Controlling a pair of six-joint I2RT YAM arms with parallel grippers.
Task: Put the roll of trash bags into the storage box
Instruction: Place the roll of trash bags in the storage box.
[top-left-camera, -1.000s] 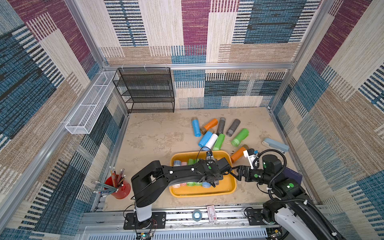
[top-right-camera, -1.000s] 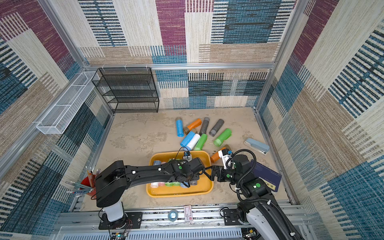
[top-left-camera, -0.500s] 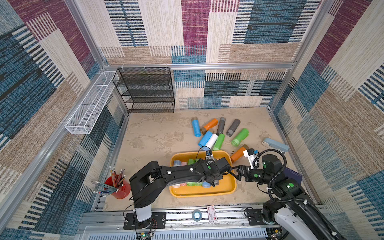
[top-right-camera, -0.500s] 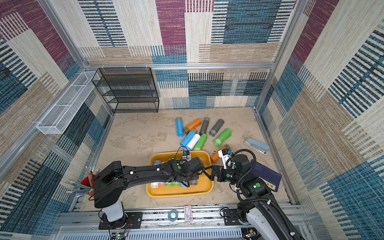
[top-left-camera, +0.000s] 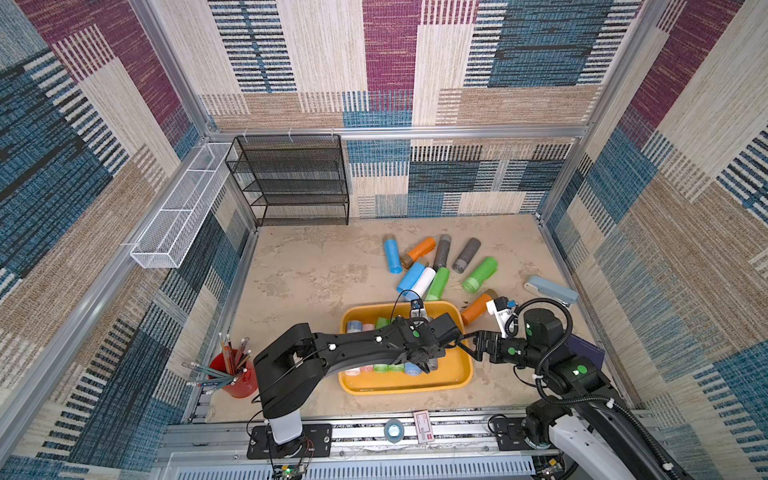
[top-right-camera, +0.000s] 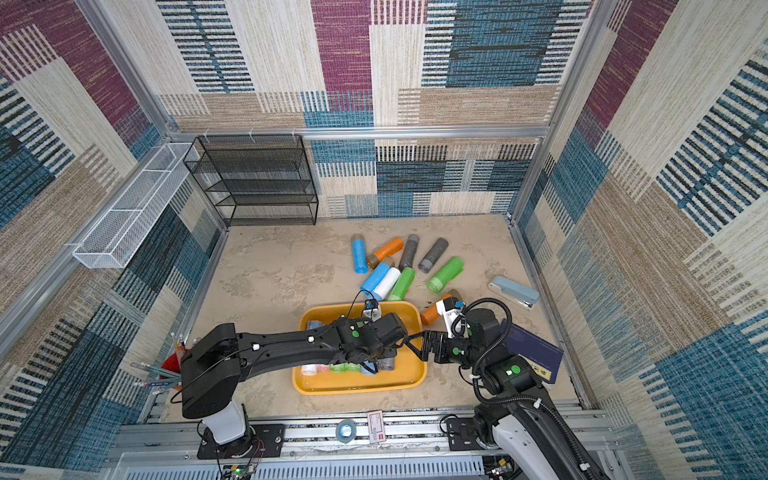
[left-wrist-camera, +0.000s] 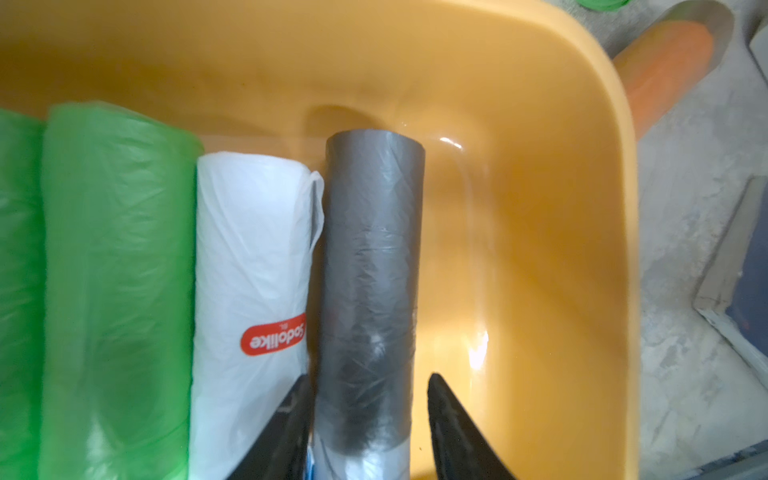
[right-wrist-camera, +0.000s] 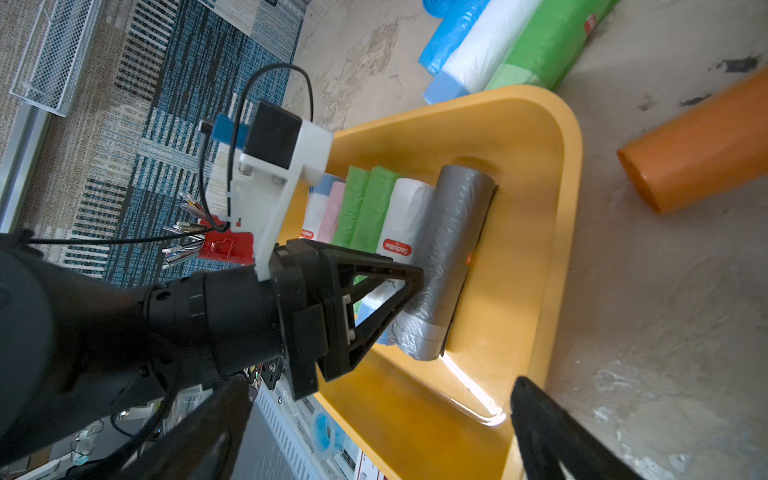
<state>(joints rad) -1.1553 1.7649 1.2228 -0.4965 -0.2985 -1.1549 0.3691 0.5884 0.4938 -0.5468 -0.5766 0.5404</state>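
Crinkly grey film roll (left-wrist-camera: 370, 291) in glossy round-cornered storage box (left-wrist-camera: 540, 199).

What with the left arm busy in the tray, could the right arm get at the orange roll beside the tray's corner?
Probably yes: the right gripper is open, and the orange roll lies uncovered on the table right beside that arm, outside the storage box.

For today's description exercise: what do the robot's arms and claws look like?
The left arm and right arm: black, green dots, white bases, looping black cables, white camera brackets at the wrists. The left claw and right claw: black triangular fingers.
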